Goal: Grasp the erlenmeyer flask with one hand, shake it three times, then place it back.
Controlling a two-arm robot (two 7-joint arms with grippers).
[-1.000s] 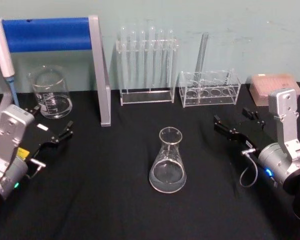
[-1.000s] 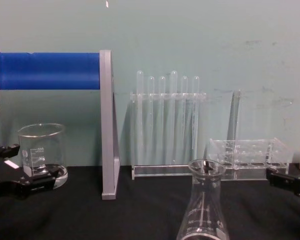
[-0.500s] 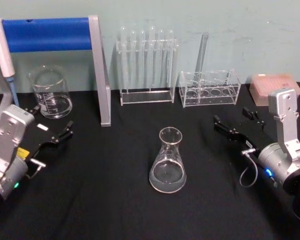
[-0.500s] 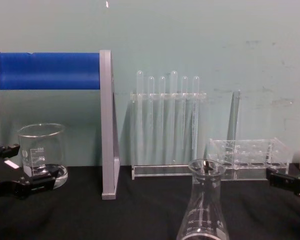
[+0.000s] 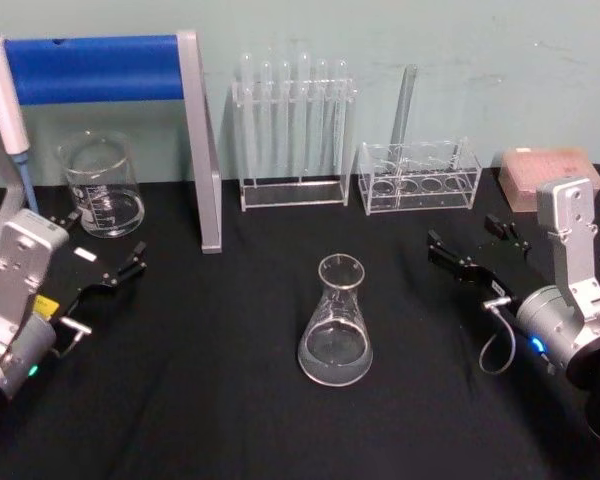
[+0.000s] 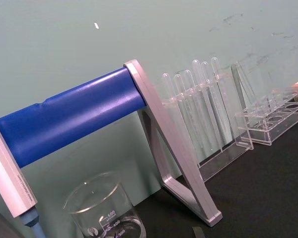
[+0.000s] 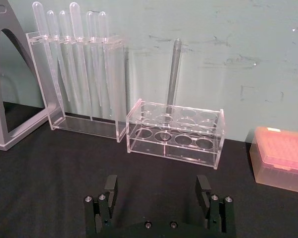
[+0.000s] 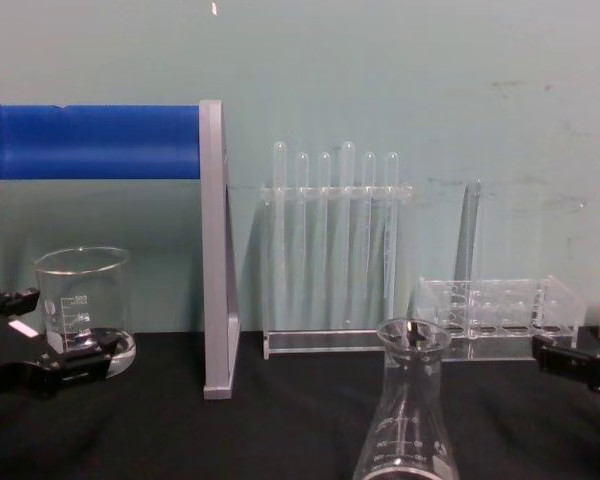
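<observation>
The erlenmeyer flask stands upright on the black cloth at the table's middle, clear glass with a wide base and a narrow neck. In the chest view the erlenmeyer flask rises close at the lower centre. My left gripper rests open at the left, well away from the flask, near a beaker. My right gripper sits open to the flask's right, apart from it and holding nothing. In the right wrist view the right gripper points toward the racks at the back.
A glass beaker stands back left beside a grey stand with a blue bar. A rack of upside-down test tubes, a clear tube rack and a pink tip box line the back wall.
</observation>
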